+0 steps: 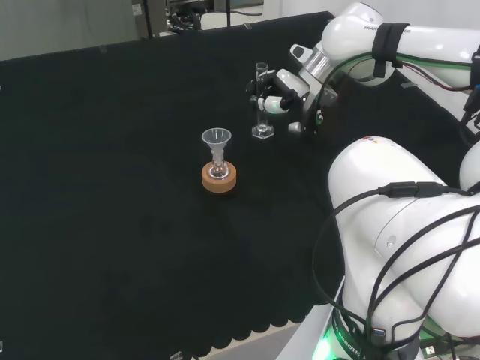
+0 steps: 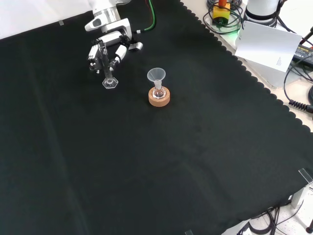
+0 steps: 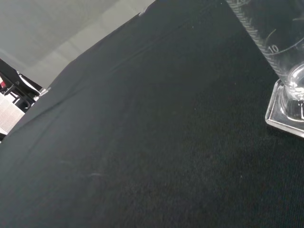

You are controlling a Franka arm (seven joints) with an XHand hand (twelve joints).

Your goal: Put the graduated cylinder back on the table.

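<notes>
We see the hand (image 1: 279, 96) curled around the upright graduated cylinder (image 1: 262, 105), whose base meets the desk (image 1: 112, 187) just beside the funnel (image 1: 216, 139) on its cork ring (image 1: 219, 178), presumably steadying it before letting go.

head: behind arm, high | front: opposite, looking down — wrist: close

A lab: glassware on a black-clothed bench (image 2: 195, 161), cables (image 2: 222, 19) at its edge
</notes>
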